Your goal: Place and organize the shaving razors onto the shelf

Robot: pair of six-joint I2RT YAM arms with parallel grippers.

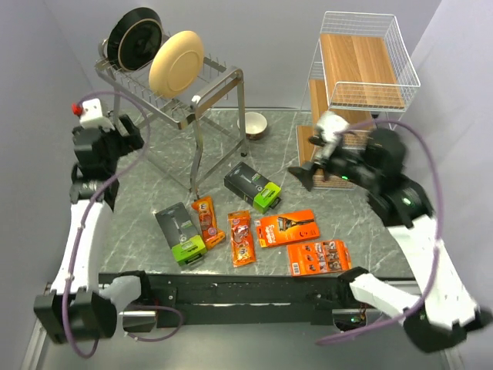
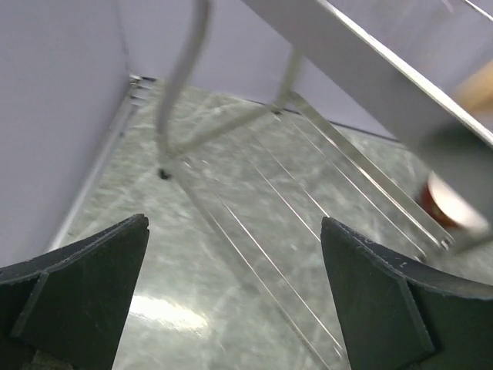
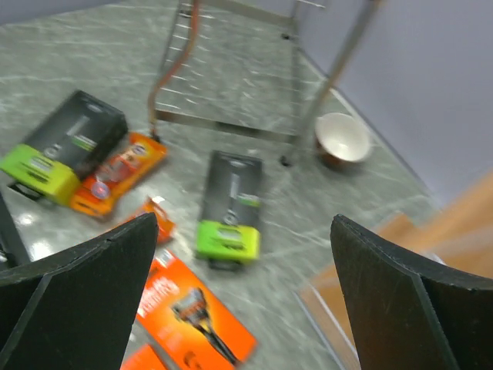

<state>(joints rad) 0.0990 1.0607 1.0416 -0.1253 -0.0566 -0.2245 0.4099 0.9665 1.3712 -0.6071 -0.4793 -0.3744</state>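
Six razor packs lie on the table in front of the arms. One dark grey box with a lime-green end (image 1: 252, 186) lies mid-table and the other (image 1: 180, 233) lies left. Two narrow orange blister packs (image 1: 207, 220) (image 1: 241, 237) lie between them. Two flat orange cards (image 1: 287, 228) (image 1: 317, 257) lie on the right. The white wire shelf (image 1: 362, 69) stands at the back right. My right gripper (image 1: 304, 176) is open and empty, above the table beside the shelf's bottom board; its view shows a grey box (image 3: 231, 204) and a card (image 3: 196, 316). My left gripper (image 1: 127, 129) is open and empty by the dish rack.
A steel dish rack (image 1: 169, 85) with plates stands at the back left; its legs fill the left wrist view (image 2: 231, 123). A small bowl (image 1: 256, 125) sits between the rack and the shelf, and also shows in the right wrist view (image 3: 343, 139). Walls close in on both sides.
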